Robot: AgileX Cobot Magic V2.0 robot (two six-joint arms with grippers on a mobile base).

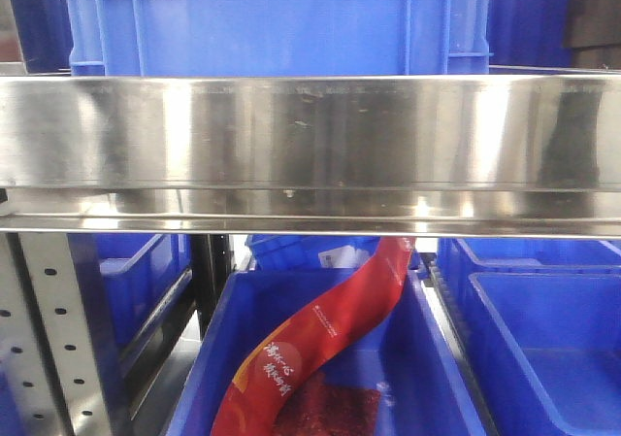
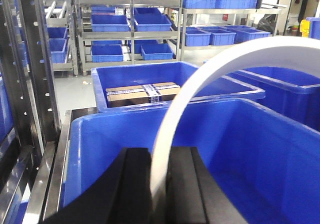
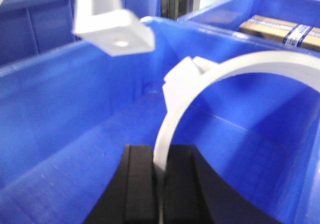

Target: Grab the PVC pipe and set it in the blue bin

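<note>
The PVC pipe [image 2: 200, 79] is a white tube bent in a smooth arc. In the left wrist view it rises from between the black jaws and sweeps up to the right. My left gripper [image 2: 159, 184] is shut on it, over the inside of a blue bin [image 2: 100, 134]. In the right wrist view, my right gripper [image 3: 160, 184] is shut on the PVC pipe [image 3: 240, 67] above the blue bin [image 3: 60, 114]. A white angular piece [image 3: 181, 77] sits on the arc. The pipe's ends are out of view. Neither gripper shows in the front view.
A blurred white block [image 3: 115, 32] hangs near the top left of the right wrist view. A neighbouring bin holds a taped cardboard box [image 2: 142, 92]. A steel shelf rail [image 1: 310, 145] spans the front view, with a red bag [image 1: 320, 339] in a bin below. Racks of blue bins stand behind.
</note>
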